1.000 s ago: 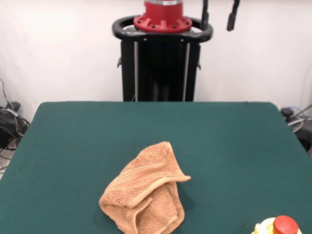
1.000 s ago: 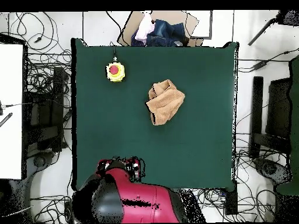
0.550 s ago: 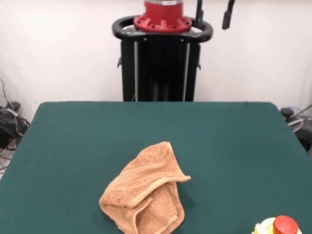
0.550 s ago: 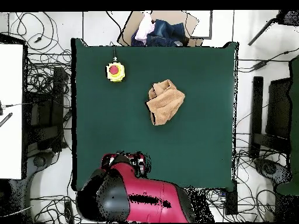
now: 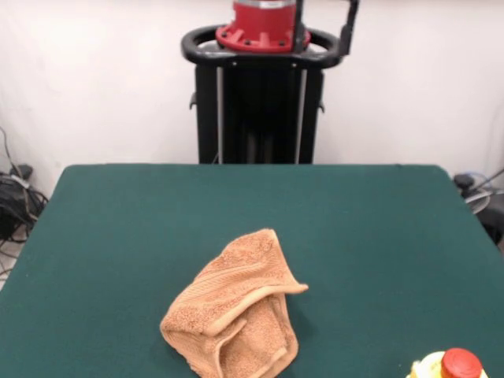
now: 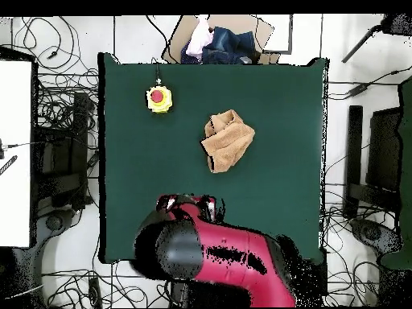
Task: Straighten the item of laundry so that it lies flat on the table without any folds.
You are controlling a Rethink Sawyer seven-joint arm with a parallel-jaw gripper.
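Observation:
The item of laundry (image 5: 236, 315), an orange-tan terry towel, lies crumpled and folded over itself on the green table (image 5: 118, 220), near the front edge in the front view. From overhead, the towel (image 6: 227, 139) sits slightly right of the centre of the table (image 6: 129, 161). My gripper (image 5: 323, 25) hangs high at the top of the front view, open and holding nothing, far above and behind the towel. In the overhead view the gripper (image 6: 190, 203) reaches over the table's lower edge, well short of the towel.
A yellow box with a red button (image 5: 450, 366) stands at the table's corner, also seen from overhead as the button box (image 6: 159, 97). A carton of clothes (image 6: 217, 40) sits beyond the table's top edge. Cables lie on the floor around the table.
The arm has swung in over the table's edge toward the towel; in the front view the fingers shifted left. The towel has not moved.

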